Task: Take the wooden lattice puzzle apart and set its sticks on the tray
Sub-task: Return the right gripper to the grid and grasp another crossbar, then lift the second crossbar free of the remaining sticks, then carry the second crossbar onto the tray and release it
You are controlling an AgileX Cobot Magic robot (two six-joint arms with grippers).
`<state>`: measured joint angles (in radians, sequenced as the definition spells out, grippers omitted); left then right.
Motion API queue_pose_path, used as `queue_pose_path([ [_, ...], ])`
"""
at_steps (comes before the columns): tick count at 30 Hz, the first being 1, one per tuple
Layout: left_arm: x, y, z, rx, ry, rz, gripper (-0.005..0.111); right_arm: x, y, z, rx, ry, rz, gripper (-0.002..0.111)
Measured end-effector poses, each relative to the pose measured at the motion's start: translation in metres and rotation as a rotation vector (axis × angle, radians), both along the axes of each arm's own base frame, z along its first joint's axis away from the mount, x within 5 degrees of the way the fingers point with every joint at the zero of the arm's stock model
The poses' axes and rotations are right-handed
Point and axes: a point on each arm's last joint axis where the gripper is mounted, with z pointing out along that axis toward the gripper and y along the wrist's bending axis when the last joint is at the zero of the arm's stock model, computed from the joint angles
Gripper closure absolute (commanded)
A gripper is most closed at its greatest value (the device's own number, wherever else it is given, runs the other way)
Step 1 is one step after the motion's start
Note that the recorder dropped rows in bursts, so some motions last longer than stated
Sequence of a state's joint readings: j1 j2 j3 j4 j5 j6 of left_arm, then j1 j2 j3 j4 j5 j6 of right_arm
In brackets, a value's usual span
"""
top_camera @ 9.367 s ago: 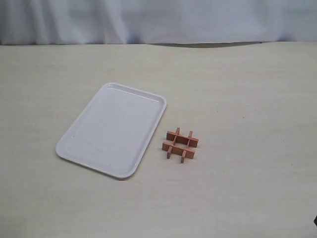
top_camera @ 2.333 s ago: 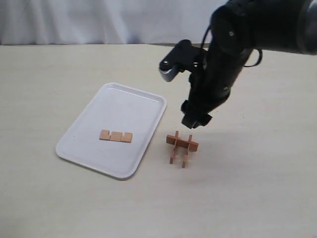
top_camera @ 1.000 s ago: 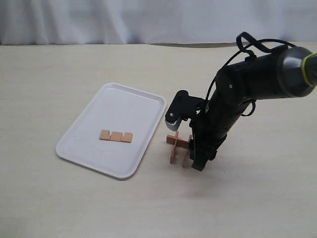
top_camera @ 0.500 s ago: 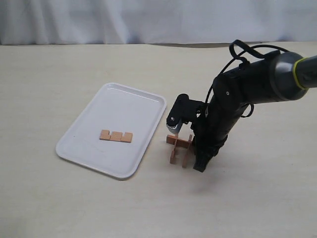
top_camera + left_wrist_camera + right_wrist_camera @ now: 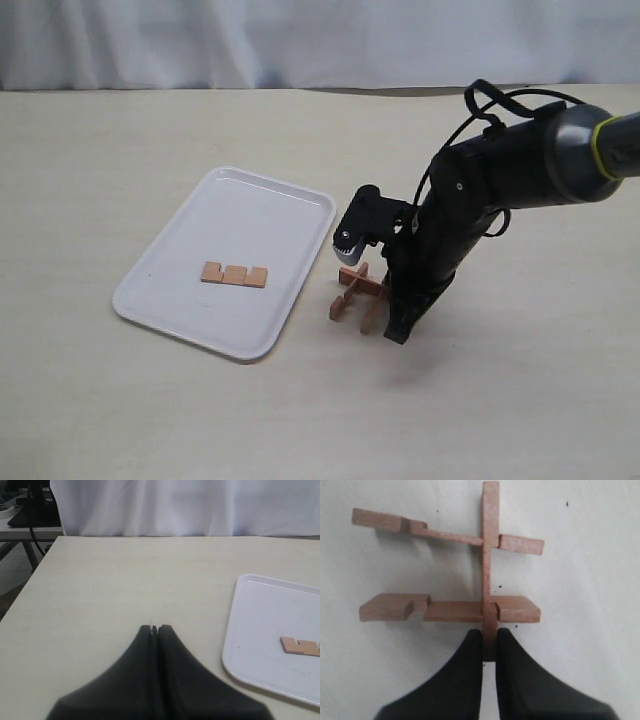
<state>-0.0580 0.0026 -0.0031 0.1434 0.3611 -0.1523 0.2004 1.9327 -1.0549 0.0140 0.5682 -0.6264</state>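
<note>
My right gripper (image 5: 489, 632) pinches the wooden lattice puzzle's (image 5: 452, 611) cross stick (image 5: 490, 555) — my left gripper (image 5: 154, 629) is clenched on itself.

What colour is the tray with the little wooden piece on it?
The tray is white and shiny, best seen in the exterior view.

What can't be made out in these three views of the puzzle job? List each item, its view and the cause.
1. Exterior view: where the right gripper grips the wooden lattice puzzle; the arm covers the contact.
2. Left wrist view: the stick on the tray runs off the picture's edge.
3. Right wrist view: the clamped stick's near end, hidden between the fingers.
</note>
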Motion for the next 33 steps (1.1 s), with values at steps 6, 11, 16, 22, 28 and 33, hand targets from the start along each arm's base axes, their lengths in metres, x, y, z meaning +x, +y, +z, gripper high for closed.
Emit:
queue_pose_path([
  [6,0.0,0.0,0.0,0.0,0.0,0.0,0.107,-0.002,0.0,0.008,0.0,0.0,0.0,0.104],
  [11,0.0,0.0,0.0,0.0,0.0,0.0,0.107,-0.003,0.0,0.025,0.003,-0.013,0.001,0.104],
  [16,0.0,0.0,0.0,0.0,0.0,0.0,0.107,-0.005,-0.001,0.048,0.015,-0.072,0.001,0.104],
  [22,0.0,0.0,0.0,0.0,0.0,0.0,0.107,-0.004,-0.001,0.075,0.054,-0.189,-0.047,0.104],
  [28,0.0,0.0,0.0,0.0,0.0,0.0,0.107,-0.001,0.0,0.077,0.089,-0.245,-0.102,0.104],
  [33,0.0,0.0,0.0,0.0,0.0,0.0,0.107,0.001,0.017,0.08,0.135,-0.301,-0.09,0.104],
])
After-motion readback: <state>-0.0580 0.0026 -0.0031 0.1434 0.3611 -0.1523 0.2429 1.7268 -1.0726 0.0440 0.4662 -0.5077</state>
